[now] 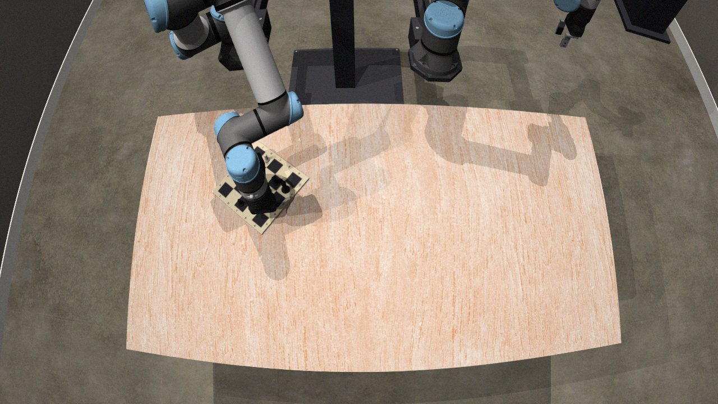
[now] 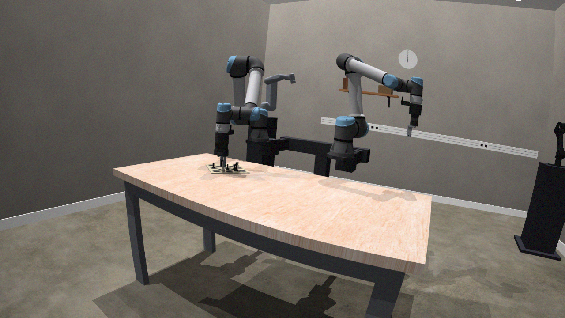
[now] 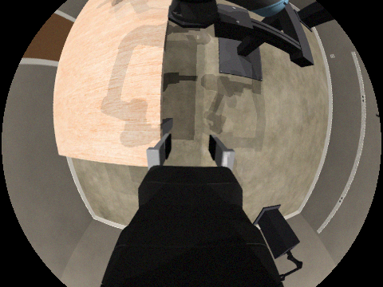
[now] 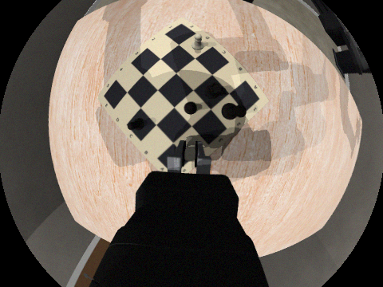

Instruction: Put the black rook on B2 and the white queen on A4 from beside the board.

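Observation:
My right gripper (image 2: pixel 223 161) (image 4: pixel 190 148) is shut on the white queen (image 2: pixel 223 169), low over A4 on the board (image 1: pixel 303 179) (image 4: pixel 130 78). The fingers and shadow hide most of the queen, and I cannot tell whether its base touches the square. A dark piece, apparently the black rook (image 4: pixel 215 89), stands on B2 in shadow. My left gripper (image 1: pixel 562 33) (image 2: pixel 409 131) (image 3: pixel 190 142) is open and empty, high up beyond the table's far side.
Black pieces stand on B3 (image 4: pixel 191 108), A2 (image 4: pixel 230 111) and C5 (image 4: pixel 137 124). A white pawn (image 4: pixel 198 42) stands on D1. The A2 and B3 pieces are near the right fingers. The table (image 1: pixel 401 276) extends well beyond the board.

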Motion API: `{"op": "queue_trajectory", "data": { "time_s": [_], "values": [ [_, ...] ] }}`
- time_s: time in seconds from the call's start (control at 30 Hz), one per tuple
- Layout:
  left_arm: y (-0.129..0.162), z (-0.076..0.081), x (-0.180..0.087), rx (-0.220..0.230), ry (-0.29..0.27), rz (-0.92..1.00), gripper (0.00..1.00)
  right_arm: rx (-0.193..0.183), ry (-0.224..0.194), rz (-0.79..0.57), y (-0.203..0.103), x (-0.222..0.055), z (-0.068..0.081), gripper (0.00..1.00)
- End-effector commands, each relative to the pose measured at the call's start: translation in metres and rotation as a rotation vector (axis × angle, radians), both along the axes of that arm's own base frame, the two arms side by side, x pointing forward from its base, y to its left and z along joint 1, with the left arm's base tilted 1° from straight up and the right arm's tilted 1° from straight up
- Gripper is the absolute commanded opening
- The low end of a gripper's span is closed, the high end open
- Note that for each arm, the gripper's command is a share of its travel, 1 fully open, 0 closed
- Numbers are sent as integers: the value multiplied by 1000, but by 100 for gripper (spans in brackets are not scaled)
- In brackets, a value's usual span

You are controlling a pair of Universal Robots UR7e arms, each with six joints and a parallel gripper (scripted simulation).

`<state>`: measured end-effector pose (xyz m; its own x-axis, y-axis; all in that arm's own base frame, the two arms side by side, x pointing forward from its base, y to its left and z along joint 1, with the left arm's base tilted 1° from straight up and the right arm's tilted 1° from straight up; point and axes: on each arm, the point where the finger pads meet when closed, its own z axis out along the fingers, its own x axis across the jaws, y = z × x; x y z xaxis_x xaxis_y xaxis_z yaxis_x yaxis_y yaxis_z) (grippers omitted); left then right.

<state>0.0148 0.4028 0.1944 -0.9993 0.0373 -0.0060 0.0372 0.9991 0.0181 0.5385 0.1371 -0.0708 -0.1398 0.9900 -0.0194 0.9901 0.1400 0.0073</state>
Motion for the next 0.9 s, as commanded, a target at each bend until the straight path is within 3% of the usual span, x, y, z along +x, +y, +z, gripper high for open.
{"op": "queue_trajectory", "data": {
  "time_s": [0.0,0.87],
  "values": [
    [0,0,0,1,0,0,100,1,-2,0,0,1,1,0],
    [0,0,0,1,0,0,100,1,-2,0,0,1,-3,0]
  ]
}}
